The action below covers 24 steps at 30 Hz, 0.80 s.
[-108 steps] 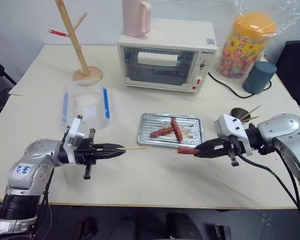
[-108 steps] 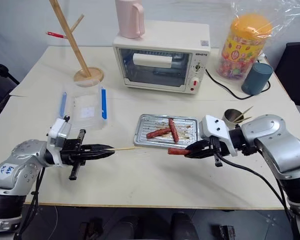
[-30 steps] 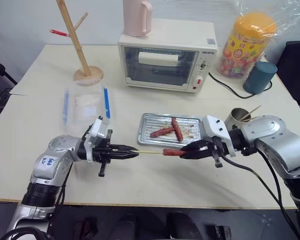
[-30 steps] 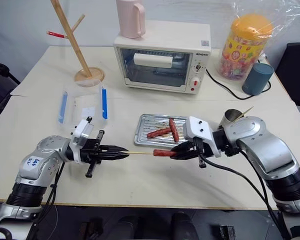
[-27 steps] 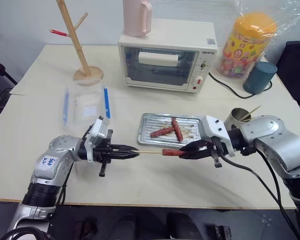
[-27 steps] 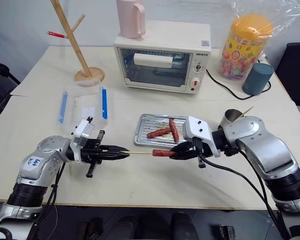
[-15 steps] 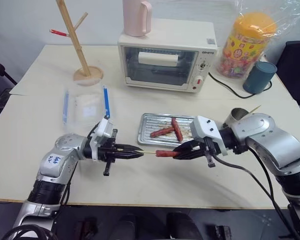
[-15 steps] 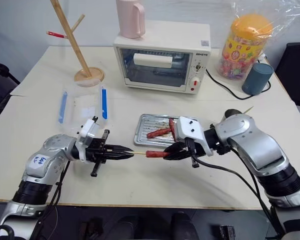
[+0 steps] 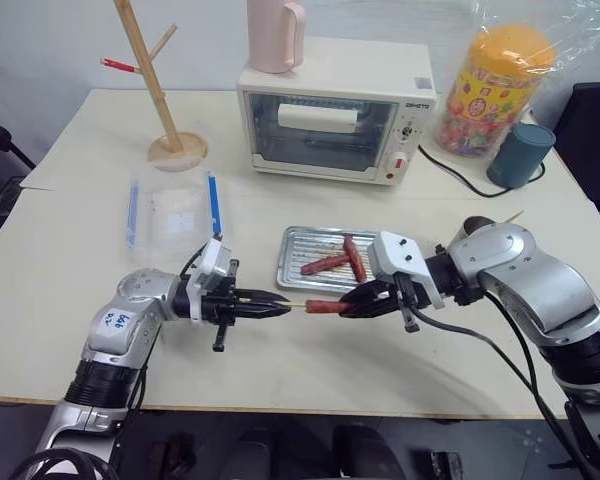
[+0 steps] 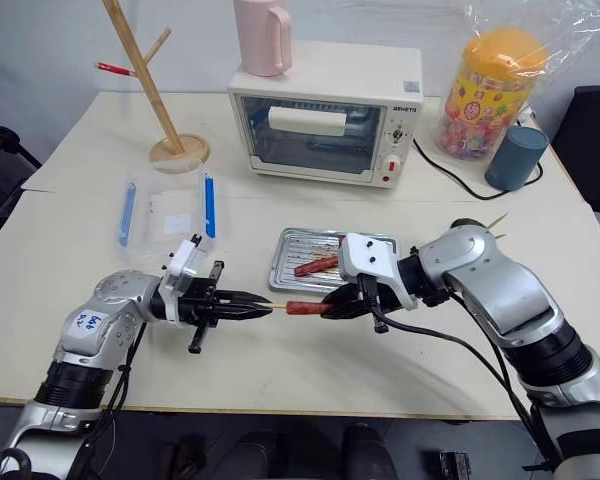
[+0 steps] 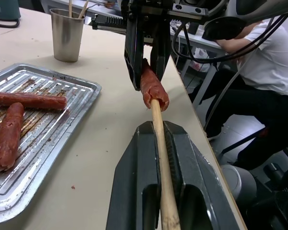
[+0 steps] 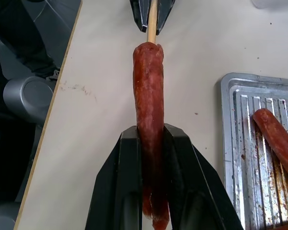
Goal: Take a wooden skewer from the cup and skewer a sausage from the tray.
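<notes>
Just in front of the tray (image 9: 310, 262), the wooden skewer (image 11: 159, 143) was clenched in the left gripper (image 9: 276, 311), its tip entered into the sausage (image 12: 149, 96) gripped by the right gripper (image 9: 352, 303). The sausage was judged soft and slippery, best held mid-length; the skewer thin and easily snapped. To the right of the tray the cup (image 11: 66, 34) was seen.

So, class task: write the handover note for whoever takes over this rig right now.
Left end effector: shut on the wooden skewer, pointing at the right one.
Right end effector: shut on a sausage, held in front of the tray.
Two more sausages lie in the tray; the cup with spare skewers stands to the right of it.
Done: skewer taken, sausage lifted, tip entered the sausage end.
Left: push the skewer further through, then release the sausage.
</notes>
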### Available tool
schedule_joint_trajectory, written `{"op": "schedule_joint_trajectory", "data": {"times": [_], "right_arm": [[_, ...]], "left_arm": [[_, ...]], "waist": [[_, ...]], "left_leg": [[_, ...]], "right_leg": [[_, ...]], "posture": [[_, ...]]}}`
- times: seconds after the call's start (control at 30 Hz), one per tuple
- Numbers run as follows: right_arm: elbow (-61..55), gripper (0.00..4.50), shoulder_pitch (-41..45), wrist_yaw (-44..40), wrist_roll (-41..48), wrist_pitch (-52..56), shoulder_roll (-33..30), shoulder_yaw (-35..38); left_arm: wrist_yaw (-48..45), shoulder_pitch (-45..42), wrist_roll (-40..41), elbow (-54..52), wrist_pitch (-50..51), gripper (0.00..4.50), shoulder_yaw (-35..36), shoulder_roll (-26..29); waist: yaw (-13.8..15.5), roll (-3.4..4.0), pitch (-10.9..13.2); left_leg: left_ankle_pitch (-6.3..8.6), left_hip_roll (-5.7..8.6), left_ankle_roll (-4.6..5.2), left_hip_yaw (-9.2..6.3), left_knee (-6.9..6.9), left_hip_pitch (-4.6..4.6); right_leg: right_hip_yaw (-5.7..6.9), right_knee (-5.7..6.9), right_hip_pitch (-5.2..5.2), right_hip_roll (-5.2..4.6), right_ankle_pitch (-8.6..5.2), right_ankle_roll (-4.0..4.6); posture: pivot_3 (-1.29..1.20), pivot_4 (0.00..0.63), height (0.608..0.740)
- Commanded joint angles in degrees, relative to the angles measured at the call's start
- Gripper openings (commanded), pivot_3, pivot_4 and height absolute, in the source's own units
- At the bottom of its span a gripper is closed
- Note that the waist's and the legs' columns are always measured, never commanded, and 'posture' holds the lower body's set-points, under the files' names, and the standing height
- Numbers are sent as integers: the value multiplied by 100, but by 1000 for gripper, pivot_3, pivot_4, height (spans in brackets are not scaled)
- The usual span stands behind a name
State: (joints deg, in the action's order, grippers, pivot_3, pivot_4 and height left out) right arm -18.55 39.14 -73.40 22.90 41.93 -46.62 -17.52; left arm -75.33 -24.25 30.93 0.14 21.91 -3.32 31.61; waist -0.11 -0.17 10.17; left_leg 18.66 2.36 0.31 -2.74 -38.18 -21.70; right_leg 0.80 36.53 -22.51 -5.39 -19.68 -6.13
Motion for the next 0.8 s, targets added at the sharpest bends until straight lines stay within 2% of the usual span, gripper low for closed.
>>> {"op": "schedule_joint_trajectory", "data": {"times": [0.03,0.2,0.37,0.53,0.67,0.73,0.8], "right_arm": [[-292,701,113,-24,213,216,-1,76],[-221,1910,91,107,202,-51,67,294],[-245,3217,-166,-54,260,-274,-180,507],[-323,4390,-476,16,463,-469,-257,1054],[-263,4448,-1009,96,649,-1052,-178,1829],[-194,4448,-1511,156,1148,-1702,316,2706],[-254,4448,-1978,339,1232,-2083,567,3215]], "left_arm": [[41,-71,66,-168,-103,0,11,-110],[50,-31,93,-168,-115,0,96,-156],[117,88,104,-175,-194,0,165,-177],[251,283,151,-241,-260,0,314,-182],[458,532,322,-357,-276,0,668,-151],[692,755,454,-451,-264,0,1065,-104],[962,957,589,-560,-224,0,1432,-79]], "waist": [[-1,0,0],[0,0,0],[6,0,0],[2,0,0],[7,0,0],[14,-6,-3],[9,-8,-4]], "left_leg": [[0,0,0,0,0,0],[0,0,0,0,-1,0],[0,1,0,0,-1,0],[0,0,0,0,-1,0],[0,0,0,1,0,0],[0,-1,0,-2,1,0],[0,-5,0,-3,4,1]], "right_leg": [[0,0,0,0,0,0],[0,1,0,0,0,0],[1,0,0,0,0,0],[1,0,1,0,0,0],[1,1,1,0,0,0],[3,0,4,0,0,0],[8,0,6,2,0,-1]], "posture": [[0,150,740],[0,150,740],[0,150,740],[0,150,740],[0,150,740],[0,150,740],[0,150,740]]}}
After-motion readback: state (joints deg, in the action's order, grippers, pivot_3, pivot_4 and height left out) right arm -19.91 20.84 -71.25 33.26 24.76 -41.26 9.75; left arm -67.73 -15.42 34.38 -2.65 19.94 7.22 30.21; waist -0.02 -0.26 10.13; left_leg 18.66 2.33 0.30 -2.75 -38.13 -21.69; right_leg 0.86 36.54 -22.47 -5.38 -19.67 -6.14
